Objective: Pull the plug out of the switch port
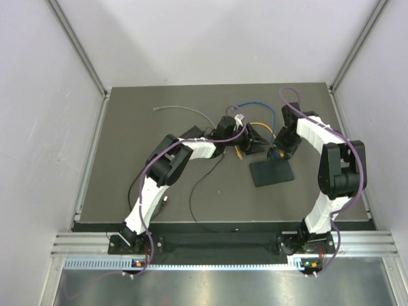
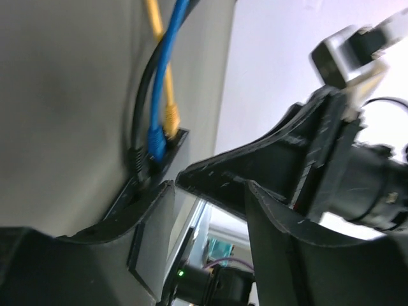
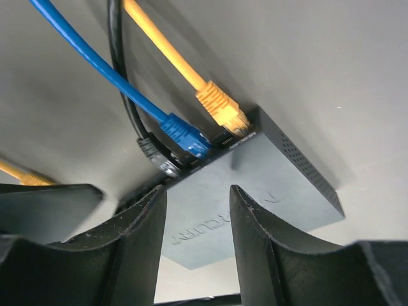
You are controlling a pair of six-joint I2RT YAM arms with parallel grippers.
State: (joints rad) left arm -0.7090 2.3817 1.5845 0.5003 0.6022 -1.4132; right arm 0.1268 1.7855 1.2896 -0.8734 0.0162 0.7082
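1. Switch [image 3: 268, 185]: flat black box lying on the table [image 1: 127, 127], right of centre, close under the right arm's wrist.
2. Three plugs sit side by side in its port edge: yellow plug [image 3: 220, 108], blue plug [image 3: 185, 137], black plug [image 3: 155, 153]. All look fully seated. Their cords [image 3: 95, 64] run away from the box over the table. I cannot tell which plug is meant.
3. Right gripper [image 3: 197, 191]: jaws part-way apart with nothing between them. The fingers hang over the switch top, just behind the ports. The view is too oblique to settle contact; they may be resting on the lid.
4. Left gripper [image 2: 210, 210]: jaws apart and empty. It points at the port edge from the side. The plugs are near, but none is between the fingers.
5. Handling (judgement): the box looks light and smooth, so it will likely slide or lift with the plug unless pinned down. The plugs are small, hard plastic and probably latch-held. The cords are pliant, so tugging one would strain its joint.
6. Hold (judgement): pinch the plug body just outside the port, latch pressed, and pull straight along the cord line. The plugs crowd each other, and the outer two offer the freest side.
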